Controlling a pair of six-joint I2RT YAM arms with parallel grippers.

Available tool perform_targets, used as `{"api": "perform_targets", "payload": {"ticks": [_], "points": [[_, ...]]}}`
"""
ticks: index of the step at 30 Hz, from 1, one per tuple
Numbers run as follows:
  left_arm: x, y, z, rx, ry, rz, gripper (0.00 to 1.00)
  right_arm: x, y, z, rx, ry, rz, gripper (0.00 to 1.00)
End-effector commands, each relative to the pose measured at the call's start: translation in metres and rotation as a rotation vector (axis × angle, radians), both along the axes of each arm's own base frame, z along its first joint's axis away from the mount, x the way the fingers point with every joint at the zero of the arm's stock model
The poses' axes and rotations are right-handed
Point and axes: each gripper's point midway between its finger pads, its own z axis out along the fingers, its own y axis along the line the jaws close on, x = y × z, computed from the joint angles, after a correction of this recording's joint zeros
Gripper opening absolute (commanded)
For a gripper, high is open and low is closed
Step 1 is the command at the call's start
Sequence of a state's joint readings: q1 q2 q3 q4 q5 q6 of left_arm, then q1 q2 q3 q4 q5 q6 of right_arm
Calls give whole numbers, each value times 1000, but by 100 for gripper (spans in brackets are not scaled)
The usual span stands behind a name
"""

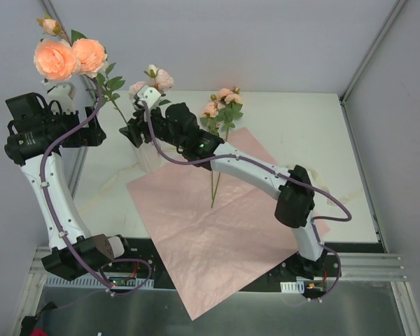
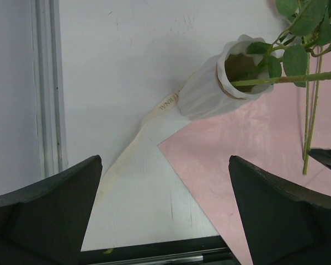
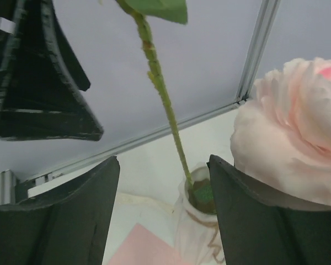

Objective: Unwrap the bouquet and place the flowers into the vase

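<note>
The whitish ribbed vase stands at the pink paper's far left corner, with green stems in its mouth. Big peach roses rise high above it on a long stem. My right gripper hovers open right over the vase, the stem passing between its jaws untouched and a pale pink rose beside its right finger. In the top view that gripper hides the top of the vase. Another rose sprig lies on the paper. My left gripper is open and empty, left of the vase.
A cream ribbon trails on the white table from the vase's base toward the left rail. The unfolded paper overhangs the table's near edge. Grey walls close in on the left and at the back.
</note>
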State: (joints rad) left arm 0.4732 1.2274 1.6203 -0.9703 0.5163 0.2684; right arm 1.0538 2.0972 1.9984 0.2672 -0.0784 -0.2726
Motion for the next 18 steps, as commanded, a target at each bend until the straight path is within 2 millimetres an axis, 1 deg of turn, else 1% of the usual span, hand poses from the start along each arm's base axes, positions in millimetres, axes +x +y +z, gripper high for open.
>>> {"api": "perform_targets", "payload": {"ticks": [1, 2, 3, 4, 5, 6, 7, 8, 9, 10, 11, 12, 13, 14, 15, 16, 17, 18], "points": [[-2, -1, 8, -30, -17, 28, 99, -43, -42, 61, 38, 58, 10, 69], [0, 1, 9, -36, -12, 37, 99, -48, -46, 37, 1, 114, 16, 70], [5, 5, 8, -42, -1, 49, 99, -58, -55, 41, 2, 129, 26, 71], [8, 7, 8, -64, 9, 77, 99, -64, -59, 35, -13, 144, 29, 71], [12, 10, 8, -73, 16, 93, 99, -72, -70, 25, -29, 176, 28, 72], [19, 16, 7, -80, 33, 119, 99, -79, -75, 20, -42, 195, 27, 72], [20, 16, 5, -106, 50, 134, 99, -82, -82, 15, -50, 211, 20, 72], [22, 15, 3, -120, 65, 129, 99, -88, -94, 23, -37, 213, 15, 72], [26, 14, 1, -136, 81, 114, 99, -89, -103, 3, -81, 236, -6, 72], [21, 10, -4, -150, 117, 91, 99, -82, -115, -3, -101, 235, -69, 72], [19, 9, -7, -151, 135, 83, 99, -82, -129, 4, -101, 226, -95, 73], [14, 7, -12, -146, 149, 73, 99, -78, -143, -16, -158, 257, -134, 72], [10, 8, -17, -114, 155, 50, 99, -71, -156, -18, -163, 273, -176, 72], [5, 7, -20, -95, 155, 38, 99, -59, -175, -14, -149, 293, -223, 73], [-5, 3, -25, -76, 157, 24, 99, -54, -187, -22, -162, 330, -255, 72], [-11, -1, -26, -47, 142, -24, 99, -47, -198, -30, -153, 383, -293, 72], [-17, -5, -27, -31, 130, -48, 99, -34, -213, -30, -134, 419, -341, 72], [-30, -14, -24, -8, 101, -71, 99, -30, -222, -40, -165, 454, -361, 72]]}}
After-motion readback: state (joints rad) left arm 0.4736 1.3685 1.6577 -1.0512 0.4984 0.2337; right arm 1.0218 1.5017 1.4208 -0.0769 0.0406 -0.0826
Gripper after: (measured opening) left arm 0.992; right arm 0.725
